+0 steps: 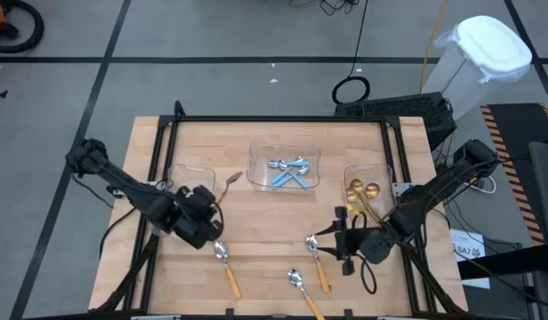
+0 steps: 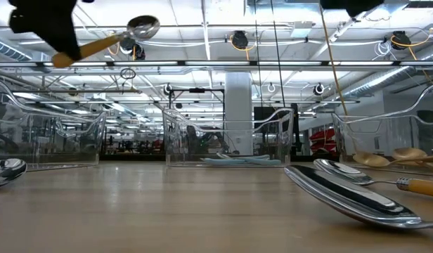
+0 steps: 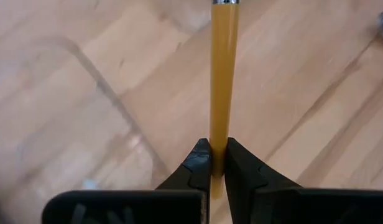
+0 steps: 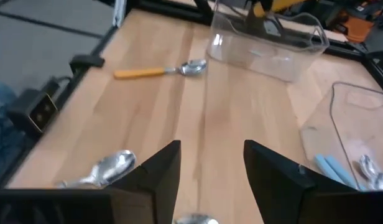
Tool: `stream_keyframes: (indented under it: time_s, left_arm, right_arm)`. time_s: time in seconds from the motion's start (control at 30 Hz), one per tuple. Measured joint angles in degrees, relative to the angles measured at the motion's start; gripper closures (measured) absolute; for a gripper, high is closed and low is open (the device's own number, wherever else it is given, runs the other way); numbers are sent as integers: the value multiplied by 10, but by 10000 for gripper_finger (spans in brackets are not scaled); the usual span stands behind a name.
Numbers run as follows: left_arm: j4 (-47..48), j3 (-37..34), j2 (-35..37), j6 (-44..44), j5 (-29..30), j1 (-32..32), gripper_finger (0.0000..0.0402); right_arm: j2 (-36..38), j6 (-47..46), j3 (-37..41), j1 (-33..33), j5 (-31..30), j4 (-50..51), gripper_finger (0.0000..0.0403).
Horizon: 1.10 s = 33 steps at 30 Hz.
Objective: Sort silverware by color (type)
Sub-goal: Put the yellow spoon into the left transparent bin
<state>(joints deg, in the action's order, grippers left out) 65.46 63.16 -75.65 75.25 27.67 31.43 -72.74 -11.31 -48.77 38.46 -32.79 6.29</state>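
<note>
My left gripper (image 1: pixel 212 206) is shut on an orange-handled spoon (image 2: pixel 107 41) and holds it in the air near the clear left tray (image 1: pixel 189 178). Three more orange-handled spoons lie flat on the wood: one (image 1: pixel 226 267) near my left gripper, two (image 1: pixel 317 262) (image 1: pixel 302 292) near the front. My right gripper (image 1: pixel 338 238) hovers open just right of the spoon (image 1: pixel 317 262), with nothing between its fingers (image 4: pixel 160 171). Blue-handled spoons lie in the middle tray (image 1: pixel 285 166). Gold spoons lie in the right tray (image 1: pixel 367 182). My left gripper pinches the spoon's orange handle near its free end (image 3: pixel 219 149) between its two fingertips. The handle runs straight on ahead of the fingers, in line with them. The spoon is lifted clear of the table; in the low view it is tilted, its silver bowl (image 2: pixel 143 28) higher than the handle end.
The three clear trays stand in a row across the far half of the table. A black frame rail (image 1: pixel 283 118) runs round the wooden top. Bare wood lies between the trays and the loose spoons.
</note>
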Motion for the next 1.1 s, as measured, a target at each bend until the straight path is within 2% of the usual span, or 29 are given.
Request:
stream_keyframes:
  time_s: [0.23,0.33,0.63,0.83,0.93,1.1]
  left_arm:
    - [150,0,24,101,-77,0,382]
    - [184,0,23,129,-122,0,382]
    - [190,-10,8,171,-163,11,382]
    - [151,-74,6,195,-217,11,381]
    - [137,-106,7,210,-248,14,362]
    - [106,-134,6,213,-258,14,346]
  right_arm:
    - [0,0,0,-1,-1,31,234]
    - [0,0,0,-1,-1,31,234]
    - [0,0,0,-1,-1,30,234]
    - [0,0,0,-1,-1,30,234]
    - [0,0,0,-1,-1,30,234]
    - [0,0,0,-1,-1,31,234]
